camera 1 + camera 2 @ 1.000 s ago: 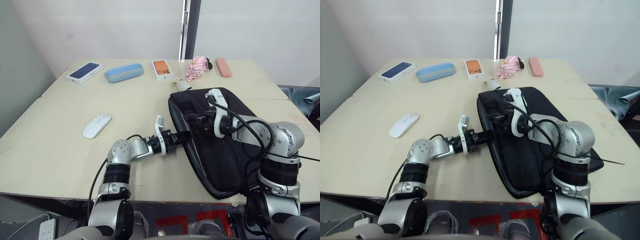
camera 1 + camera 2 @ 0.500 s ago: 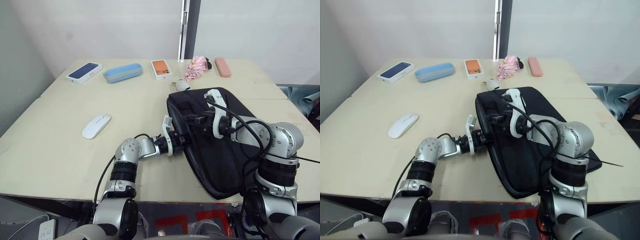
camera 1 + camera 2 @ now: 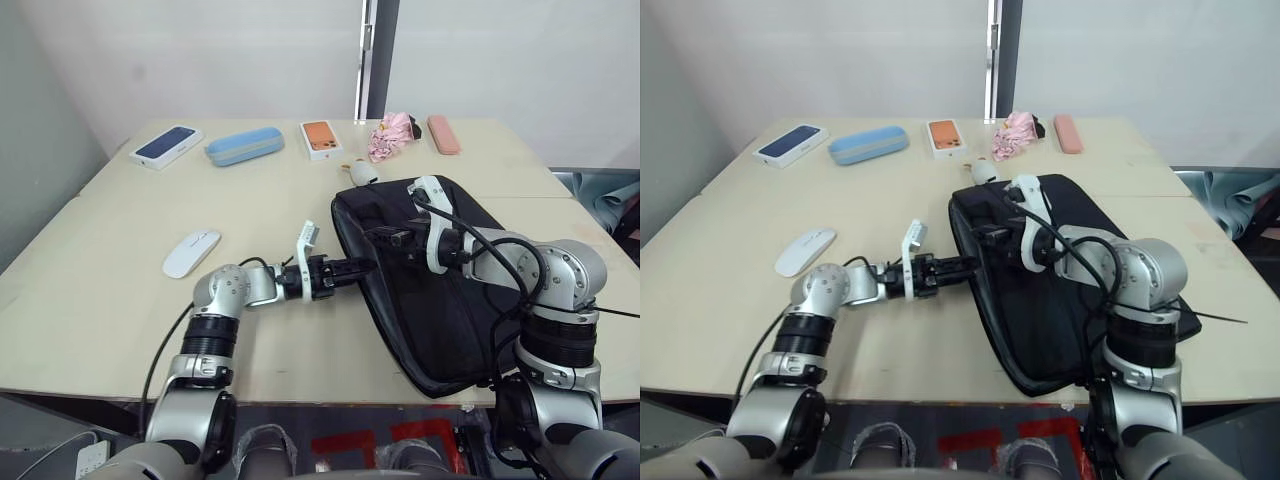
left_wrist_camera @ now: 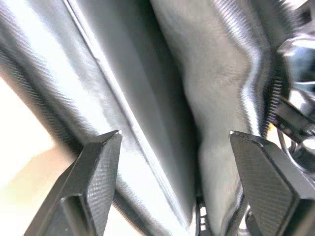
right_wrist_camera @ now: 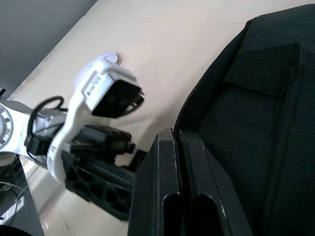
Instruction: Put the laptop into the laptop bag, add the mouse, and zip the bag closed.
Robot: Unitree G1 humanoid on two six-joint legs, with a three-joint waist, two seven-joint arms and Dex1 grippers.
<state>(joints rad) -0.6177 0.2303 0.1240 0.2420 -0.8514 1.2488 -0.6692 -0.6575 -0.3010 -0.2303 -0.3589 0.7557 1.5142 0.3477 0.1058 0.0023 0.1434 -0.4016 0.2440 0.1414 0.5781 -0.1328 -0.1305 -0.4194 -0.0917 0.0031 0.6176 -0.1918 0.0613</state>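
Laptop bag (image 3: 440, 290): black, lies flat on the right half of the table (image 3: 120, 310), centre-right of the head views, its long axis running from upper left to lower right of the frame, near corner just short of the table's front edge. Grey lining is visible at the opened left edge in the left wrist view.

Left gripper (image 3: 362, 266): arm reaches from the lower left of the frame toward the bag's left edge, fingertips at that edge. In the left wrist view the two fingers (image 4: 96, 177) stand wide apart, with the bag's edge and lining between them; nothing is pinched.

Right gripper (image 3: 385, 236): sits over the upper left part of the bag, pointing toward the left gripper. In the right wrist view its fingers (image 5: 167, 196) are pressed together, with only a thin slit between them, beside the zip line at the bag's edge. Whether anything is pinched between them cannot be told.

Mouse (image 3: 192, 252): white, on bare table in the left-centre of the frame, well apart from the bag and from both grippers.

Laptop: cannot tell where it is.

Other items along the far edge of the table, left to right in the frame: dark blue phone box (image 3: 168, 145), light blue case (image 3: 245, 146), orange phone box (image 3: 322, 139), pink crumpled item (image 3: 395, 136), pink flat case (image 3: 443, 134). A small white rounded object (image 3: 361, 172) lies just beyond the bag's far corner.
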